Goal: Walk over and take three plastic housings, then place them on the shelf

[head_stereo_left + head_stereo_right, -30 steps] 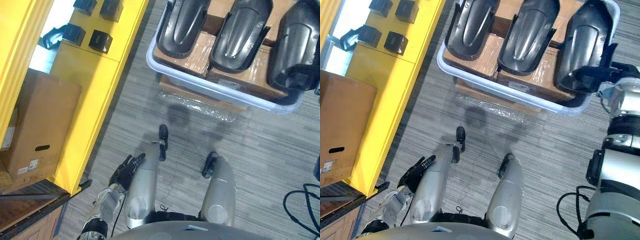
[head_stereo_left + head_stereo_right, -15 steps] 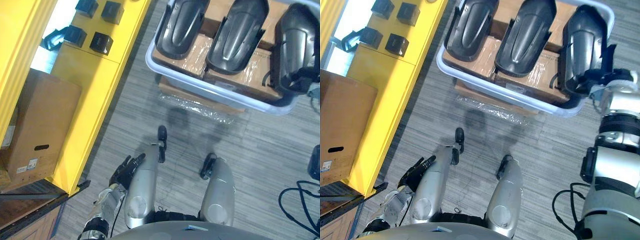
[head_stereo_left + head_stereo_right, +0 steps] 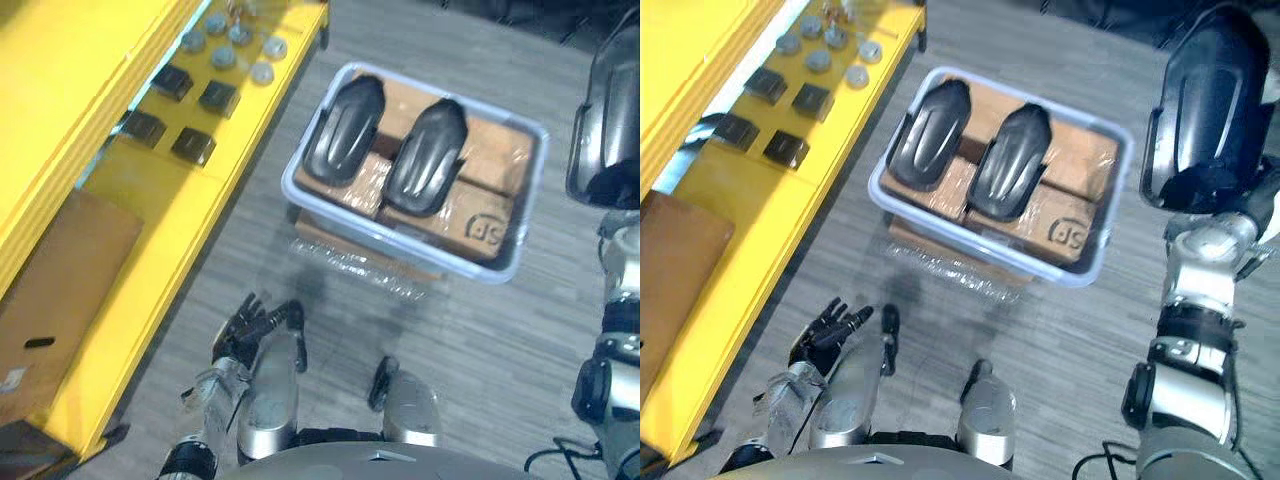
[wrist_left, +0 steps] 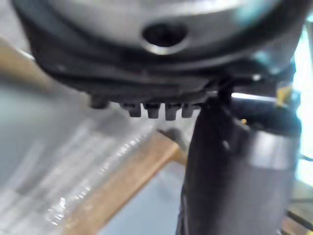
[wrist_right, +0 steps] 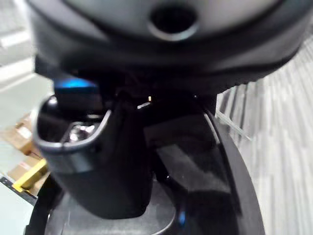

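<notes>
Far L: yellow shelf (image 3: 750, 212) carrying dark square parts (image 3: 785, 148) and grey round discs (image 3: 820, 62); a cardboard box (image 3: 60, 270) sits on its lower level. Lower L: left hand (image 3: 830, 325) low over the floor, near the shelf edge, fingers straight and spread, nothing in it. Centre: clear plastic bin (image 3: 1080, 278) on the floor, well apart from the left hand. Inside, two dark plastic housings, L unit (image 3: 928, 135) and R unit (image 3: 1010, 160), lie side by side, hollow side down, on film-wrapped cartons (image 3: 1085, 165). R: third housing (image 3: 1205, 100) is held upright, outside the bin and just R of its R wall, not touching it. The right hand (image 3: 1200, 192) grips its lower end; the right wrist view shows the thumb clamped over the housing's rim.
</notes>
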Robot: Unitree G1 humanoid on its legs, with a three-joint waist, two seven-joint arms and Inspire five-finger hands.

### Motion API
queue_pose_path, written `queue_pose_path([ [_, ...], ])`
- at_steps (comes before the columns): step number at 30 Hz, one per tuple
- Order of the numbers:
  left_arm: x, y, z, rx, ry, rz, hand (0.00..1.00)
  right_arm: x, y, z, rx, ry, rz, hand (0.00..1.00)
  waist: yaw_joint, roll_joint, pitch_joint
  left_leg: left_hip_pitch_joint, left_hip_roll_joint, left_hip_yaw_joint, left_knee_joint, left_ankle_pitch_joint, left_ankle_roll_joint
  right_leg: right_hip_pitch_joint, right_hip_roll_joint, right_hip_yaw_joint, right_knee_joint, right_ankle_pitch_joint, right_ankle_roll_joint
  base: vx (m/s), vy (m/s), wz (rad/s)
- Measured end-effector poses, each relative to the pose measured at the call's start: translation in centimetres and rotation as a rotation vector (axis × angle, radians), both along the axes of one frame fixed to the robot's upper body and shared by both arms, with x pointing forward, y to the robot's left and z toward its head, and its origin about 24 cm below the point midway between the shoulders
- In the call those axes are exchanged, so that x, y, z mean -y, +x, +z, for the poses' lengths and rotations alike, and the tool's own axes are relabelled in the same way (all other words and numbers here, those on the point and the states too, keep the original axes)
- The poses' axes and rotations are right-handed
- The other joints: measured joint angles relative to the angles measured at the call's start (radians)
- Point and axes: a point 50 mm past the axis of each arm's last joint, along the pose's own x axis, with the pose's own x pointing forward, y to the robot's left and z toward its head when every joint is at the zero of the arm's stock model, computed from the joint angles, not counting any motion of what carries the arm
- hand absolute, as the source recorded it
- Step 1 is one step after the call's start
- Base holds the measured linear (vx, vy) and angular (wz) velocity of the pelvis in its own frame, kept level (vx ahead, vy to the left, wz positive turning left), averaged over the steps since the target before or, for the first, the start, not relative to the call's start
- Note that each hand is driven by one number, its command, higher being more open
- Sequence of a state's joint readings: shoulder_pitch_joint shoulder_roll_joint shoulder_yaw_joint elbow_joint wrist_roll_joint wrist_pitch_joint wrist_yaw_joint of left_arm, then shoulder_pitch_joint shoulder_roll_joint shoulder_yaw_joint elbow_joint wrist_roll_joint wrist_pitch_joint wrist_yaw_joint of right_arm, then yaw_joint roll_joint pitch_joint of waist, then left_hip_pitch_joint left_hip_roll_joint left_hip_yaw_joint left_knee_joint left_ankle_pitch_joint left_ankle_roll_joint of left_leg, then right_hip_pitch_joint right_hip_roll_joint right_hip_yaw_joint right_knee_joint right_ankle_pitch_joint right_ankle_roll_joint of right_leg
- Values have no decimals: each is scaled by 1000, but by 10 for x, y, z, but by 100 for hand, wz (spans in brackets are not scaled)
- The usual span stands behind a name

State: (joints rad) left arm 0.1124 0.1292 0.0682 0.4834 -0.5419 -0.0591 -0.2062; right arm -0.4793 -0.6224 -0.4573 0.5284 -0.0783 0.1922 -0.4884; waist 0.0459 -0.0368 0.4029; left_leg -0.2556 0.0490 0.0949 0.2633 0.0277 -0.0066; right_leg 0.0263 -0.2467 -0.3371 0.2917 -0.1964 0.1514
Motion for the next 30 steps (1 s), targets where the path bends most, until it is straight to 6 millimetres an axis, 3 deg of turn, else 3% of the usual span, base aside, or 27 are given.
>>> queue_pose_path([
  [2,3,14,24,121,11,-24,100,2,-12,-6,-4,-37,-35,0,-1,-7,-11,45,-1,5,-19,-3,-3,61,9,0,-63,37,10,131,26,-8],
  [5,8,26,57,282,-9,-61,100,-13,-17,-11,8,-132,-16,0,-20,-7,-75,82,-4,22,-61,-5,-1,93,15,14,-125,81,14,68,44,-18],
  [7,18,37,85,419,-74,-110,100,-23,-24,-5,34,-242,24,0,-33,10,-107,112,-4,30,-76,-7,0,118,18,16,-154,109,19,45,47,-17],
  [10,32,45,106,520,-149,-176,100,-39,-21,12,99,-350,94,0,-50,25,-125,134,-4,42,-93,-8,1,131,19,27,-170,121,19,-17,33,-19],
  [12,51,53,120,559,-197,-267,100,-66,-14,24,168,-445,204,0,-54,33,-147,168,-4,67,-135,0,-7,132,18,48,-181,124,19,-49,16,-32],
  [16,89,63,133,574,-253,-434,100,-111,-3,28,252,-504,413,0,-62,41,-177,217,-5,91,-224,44,-8,130,21,73,-190,124,19,-73,-11,-22],
  [18,112,64,139,579,-280,-539,100,-138,4,20,265,-499,549,0,-80,48,-192,257,-9,98,-302,89,-9,129,24,77,-191,124,19,-66,-7,-11],
  [20,124,66,144,590,-278,-595,100,-152,7,15,262,-490,617,0,-81,57,-199,278,-13,110,-352,120,-12,121,25,89,-192,121,14,-73,18,-17],
  [30,135,70,152,594,-248,-668,100,-198,6,-9,267,-426,857,0,-102,70,-208,279,-19,116,-352,145,1,107,23,99,-191,116,3,-49,27,-2],
])
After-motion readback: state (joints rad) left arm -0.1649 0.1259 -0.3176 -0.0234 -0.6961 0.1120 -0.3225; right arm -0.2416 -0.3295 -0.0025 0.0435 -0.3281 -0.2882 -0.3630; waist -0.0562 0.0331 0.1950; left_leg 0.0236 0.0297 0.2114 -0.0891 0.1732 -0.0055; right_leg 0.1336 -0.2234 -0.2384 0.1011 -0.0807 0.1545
